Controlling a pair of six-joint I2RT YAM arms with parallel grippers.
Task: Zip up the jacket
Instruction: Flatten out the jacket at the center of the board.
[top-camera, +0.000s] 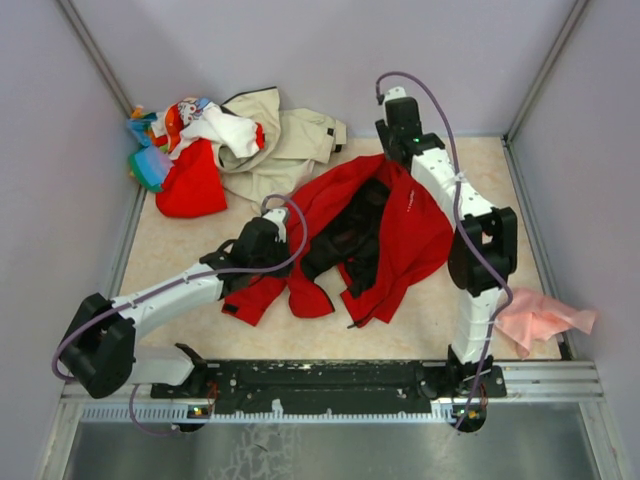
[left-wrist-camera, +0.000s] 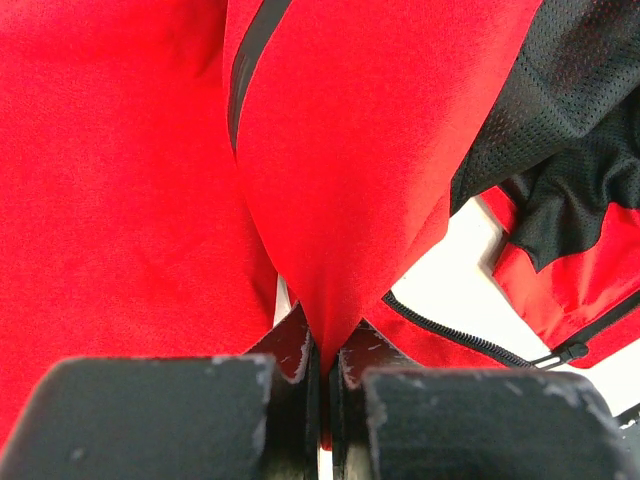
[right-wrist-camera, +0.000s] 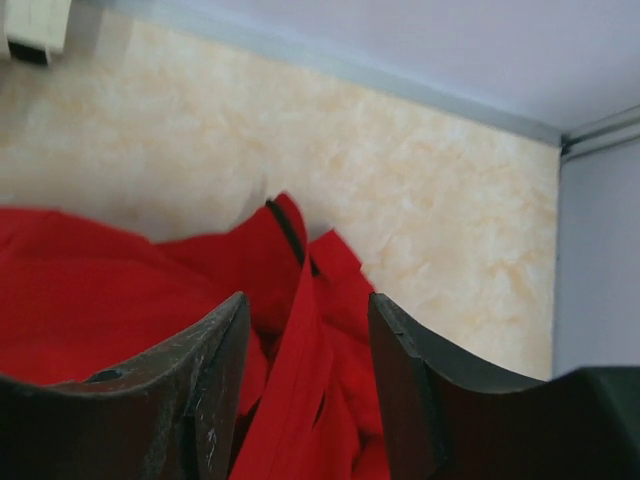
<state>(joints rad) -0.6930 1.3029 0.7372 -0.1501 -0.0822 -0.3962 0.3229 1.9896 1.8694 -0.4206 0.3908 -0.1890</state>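
The jacket (top-camera: 410, 235) is lying unzipped on the bench (top-camera: 170, 255), just in front of the beige jacket (top-camera: 290, 140). The left fingers (left-wrist-camera: 295, 352) are pinching its red fabric. The right fingers (right-wrist-camera: 215, 370) are standing apart around a fold, gripping nothing. I judge all the zipping is waiting to be done.

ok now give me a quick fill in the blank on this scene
The left gripper is pinched shut on a fold of the ____ jacket.
The right gripper hangs above the jacket with its jaws ____.
The jacket lies unzipped, showing its ____ mesh lining.
A ____ cloth lies by the right arm's base.
Missing words: red; open; black; pink.
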